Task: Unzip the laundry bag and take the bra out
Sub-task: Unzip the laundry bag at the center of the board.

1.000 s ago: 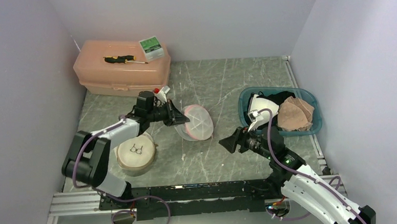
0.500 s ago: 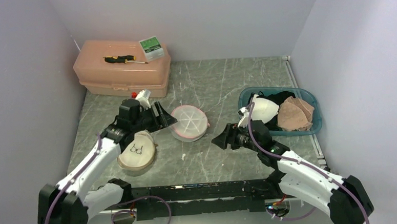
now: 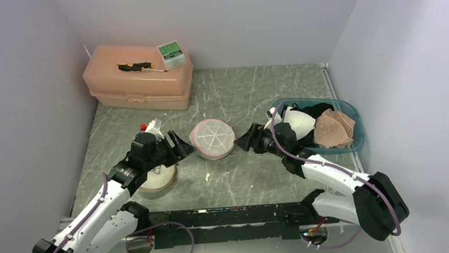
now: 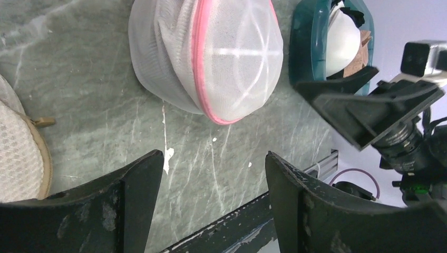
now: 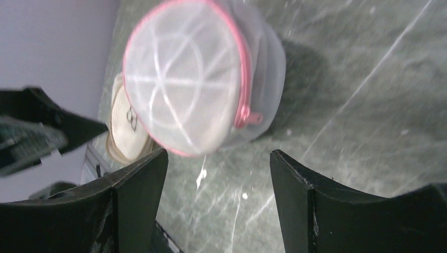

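The laundry bag [image 3: 212, 139] is a round white mesh pouch with a pink zipper, lying on the table between both arms. It also fills the left wrist view [image 4: 221, 58] and the right wrist view [image 5: 184, 74], where its pink zipper pull [image 5: 248, 117] hangs at the side. The zipper looks closed. The bra is hidden behind the mesh. My left gripper [image 3: 184, 149] [image 4: 213, 155] stands open just left of the bag, holding nothing. On the bag's right, my right gripper [image 3: 241, 144] [image 5: 219, 153] is open and empty, a short gap away.
A beige mesh pouch [image 3: 155, 179] [image 4: 18, 153] lies under the left arm. At the right stands a teal basket [image 3: 351, 144] holding white, black and beige garments. A peach plastic box [image 3: 138, 79] with a screwdriver and a small green box sits at the back left.
My left gripper opened, let go of the laundry bag and drew back toward the near left. The bag now lies flat. The right gripper swung away from me, toward the bag.
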`<state>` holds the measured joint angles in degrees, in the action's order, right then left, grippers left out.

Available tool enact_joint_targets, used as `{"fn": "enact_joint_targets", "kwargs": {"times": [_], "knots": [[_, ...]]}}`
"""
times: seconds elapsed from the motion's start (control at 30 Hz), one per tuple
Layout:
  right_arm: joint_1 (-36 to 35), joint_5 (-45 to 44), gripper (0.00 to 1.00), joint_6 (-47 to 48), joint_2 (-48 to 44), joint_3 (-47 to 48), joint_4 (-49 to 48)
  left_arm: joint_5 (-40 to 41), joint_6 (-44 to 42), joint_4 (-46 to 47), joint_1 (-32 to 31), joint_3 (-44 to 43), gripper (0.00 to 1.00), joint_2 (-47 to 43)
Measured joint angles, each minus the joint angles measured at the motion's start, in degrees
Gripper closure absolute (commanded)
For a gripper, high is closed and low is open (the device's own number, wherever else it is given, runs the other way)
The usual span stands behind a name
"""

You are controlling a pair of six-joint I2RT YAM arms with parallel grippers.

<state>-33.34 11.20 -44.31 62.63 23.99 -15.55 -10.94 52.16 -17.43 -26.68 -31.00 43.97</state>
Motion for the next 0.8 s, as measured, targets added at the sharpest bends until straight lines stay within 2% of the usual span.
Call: {"fn": "enact_joint_targets", "kwargs": {"times": [0.13, 0.3, 0.5, 0.73, 0.8], "knots": [[4.57, 0.74, 0.25, -0.09, 3.41, 3.37, -2.23, -0.59, 1.49, 1.44, -0.83, 0.96, 0.26, 0.22], [9.77, 6.14, 0.26, -1.46, 13.09, 7.02, -6.84, -1.84, 2.80, 3.85, -2.23, 3.04, 0.25, 1.01], [10.19, 14.14, 0.28, -3.87, 23.34, 11.87, -11.78, -2.49, 3.08, 4.35, -2.86, 3.80, 0.25, -1.25], [8.90, 22.03, 0.35, -5.73, 33.07, 17.66, -16.46, -3.02, 3.37, 5.92, -3.06, 5.29, 0.26, -2.64], [8.20, 23.63, 0.40, -5.66, 35.04, 18.86, -16.41, -3.26, 3.63, 6.01, -3.06, 6.08, 0.26, -2.64]]}}
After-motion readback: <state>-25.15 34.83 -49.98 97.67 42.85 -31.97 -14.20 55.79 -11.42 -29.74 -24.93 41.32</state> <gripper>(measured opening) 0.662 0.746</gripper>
